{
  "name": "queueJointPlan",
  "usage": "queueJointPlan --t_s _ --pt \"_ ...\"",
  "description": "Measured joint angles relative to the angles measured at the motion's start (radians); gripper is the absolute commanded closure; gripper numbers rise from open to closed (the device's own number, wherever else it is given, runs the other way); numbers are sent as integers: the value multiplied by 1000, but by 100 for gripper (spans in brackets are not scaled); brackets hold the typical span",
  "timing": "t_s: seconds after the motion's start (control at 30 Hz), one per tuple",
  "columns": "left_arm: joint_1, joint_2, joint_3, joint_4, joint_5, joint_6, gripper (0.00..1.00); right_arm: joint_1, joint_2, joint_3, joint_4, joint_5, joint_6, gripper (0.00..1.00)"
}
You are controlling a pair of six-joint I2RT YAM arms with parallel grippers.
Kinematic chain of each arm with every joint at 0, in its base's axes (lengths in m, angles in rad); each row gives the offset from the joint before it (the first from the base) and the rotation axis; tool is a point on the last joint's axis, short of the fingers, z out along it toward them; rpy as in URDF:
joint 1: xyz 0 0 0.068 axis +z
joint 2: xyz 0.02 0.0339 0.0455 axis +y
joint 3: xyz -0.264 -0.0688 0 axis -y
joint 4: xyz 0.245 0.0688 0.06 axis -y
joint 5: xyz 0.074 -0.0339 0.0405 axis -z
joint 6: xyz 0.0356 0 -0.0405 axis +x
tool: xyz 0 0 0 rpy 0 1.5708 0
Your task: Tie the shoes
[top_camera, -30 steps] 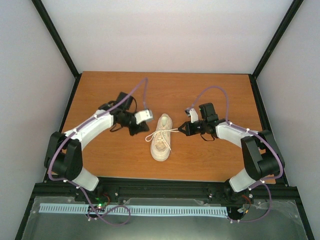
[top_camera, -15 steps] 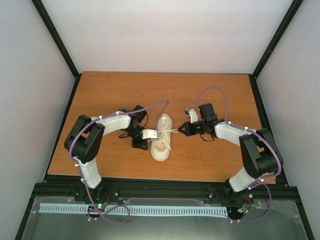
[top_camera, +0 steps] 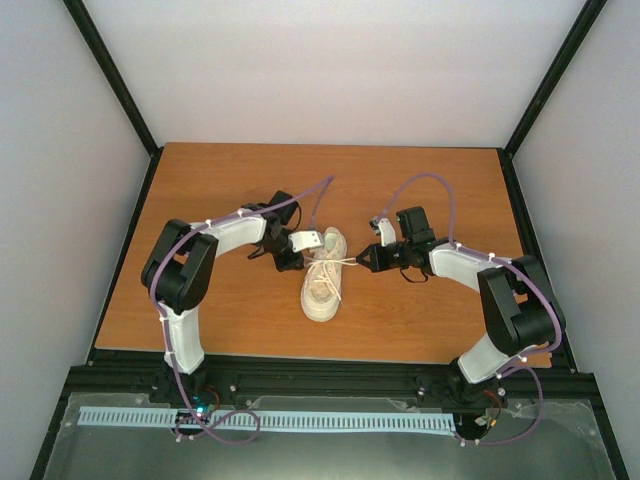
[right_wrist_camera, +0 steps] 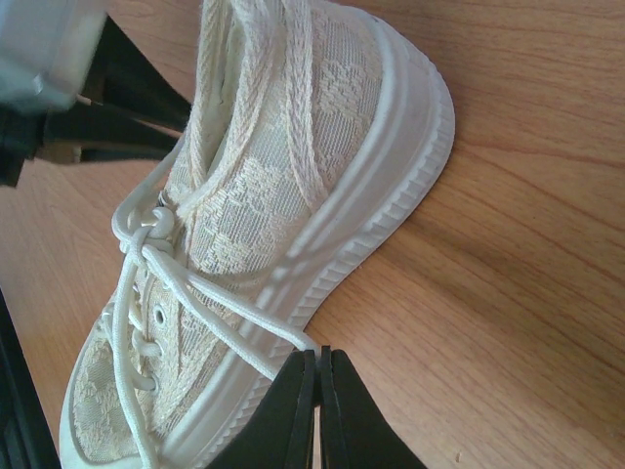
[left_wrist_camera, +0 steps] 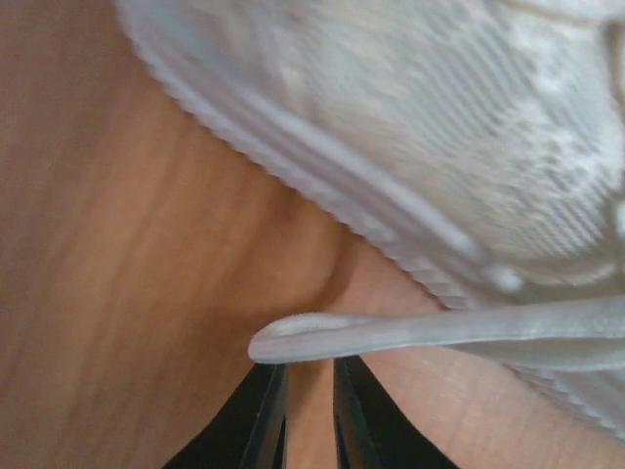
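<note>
Sneaker (top_camera: 322, 285) is lying sole down near the middle of the wooden table (top_camera: 430, 190), between the two arms. Right gripper (right_wrist_camera: 317, 354) is sitting just beside the sole, clenched on a strand of the laces (right_wrist_camera: 156, 230) running out from the eyelets. Left gripper (left_wrist_camera: 311, 369) is hovering at the opposite side, jaws showing a thin slit. A lace loop (left_wrist_camera: 391, 332) is lying across its tips; cannot tell whether it is grasped.
</note>
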Motion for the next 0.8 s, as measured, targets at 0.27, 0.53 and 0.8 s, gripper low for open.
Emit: queueJointPlan --t_s 0.27,0.53,0.8 --pt "23 -25 21 -32 118 -18 98 0 0 -1 0 0 0 97" --pt "7 -121 -5 -162 260 54 82 0 0 -2 3 0 1 97" --pt "-23 -104 -5 -189 265 62 76 0 0 -2 4 0 3 97"
